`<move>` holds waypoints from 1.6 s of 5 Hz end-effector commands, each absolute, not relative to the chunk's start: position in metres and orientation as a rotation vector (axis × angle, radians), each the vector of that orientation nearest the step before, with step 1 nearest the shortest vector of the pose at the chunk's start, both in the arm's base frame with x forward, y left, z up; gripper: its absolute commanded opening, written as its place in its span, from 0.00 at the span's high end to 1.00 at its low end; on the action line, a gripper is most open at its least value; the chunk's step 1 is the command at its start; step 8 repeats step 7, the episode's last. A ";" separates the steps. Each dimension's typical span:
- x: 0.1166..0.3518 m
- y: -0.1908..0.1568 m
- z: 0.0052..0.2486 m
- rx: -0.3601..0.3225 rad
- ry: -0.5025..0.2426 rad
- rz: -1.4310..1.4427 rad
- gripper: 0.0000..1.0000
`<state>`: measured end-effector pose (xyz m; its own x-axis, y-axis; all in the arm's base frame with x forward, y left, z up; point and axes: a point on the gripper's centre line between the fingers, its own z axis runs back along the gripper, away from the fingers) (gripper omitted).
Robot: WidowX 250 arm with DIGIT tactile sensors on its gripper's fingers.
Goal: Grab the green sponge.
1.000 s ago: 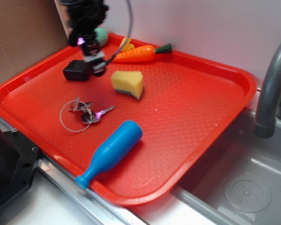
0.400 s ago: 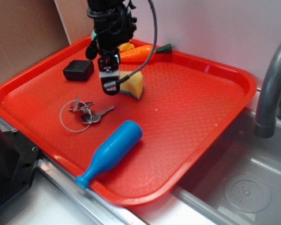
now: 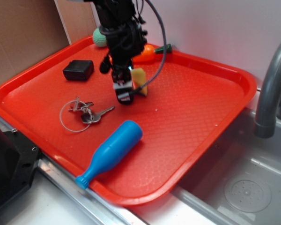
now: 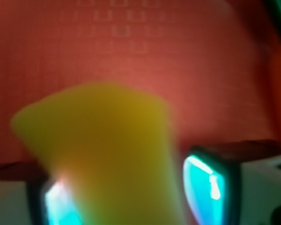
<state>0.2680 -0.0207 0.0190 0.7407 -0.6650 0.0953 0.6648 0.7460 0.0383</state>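
Observation:
The green sponge (image 3: 140, 78), a yellow foam wedge, lies on the red tray (image 3: 201, 117) near the back middle, partly hidden by the arm. My gripper (image 3: 133, 92) is down over it, with one finger on each side. In the wrist view the sponge (image 4: 103, 150) is a blurred yellow mass that fills the space between the two fingers (image 4: 210, 185). The jaws stand apart, with a narrow gap left at the right finger. My gripper (image 4: 136, 197) is open around the sponge.
On the tray are a black box (image 3: 78, 70), keys on a ring (image 3: 86, 113), a blue bottle (image 3: 110, 152), a toy carrot (image 3: 147, 54) and a teal ball (image 3: 99, 36). A grey faucet (image 3: 271, 84) and sink (image 3: 243, 187) are on the right. Cardboard (image 3: 23, 33) stands at the back left.
My gripper has moved right and forward from beside the black box, then down, so its fingers now straddle the sponge. The sponge has shifted a little to the right and turned.

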 end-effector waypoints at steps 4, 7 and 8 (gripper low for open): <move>0.189 0.087 0.175 -0.122 -0.283 0.328 1.00; 0.194 0.033 0.190 -0.008 -0.267 0.294 1.00; 0.194 0.033 0.190 -0.008 -0.267 0.294 1.00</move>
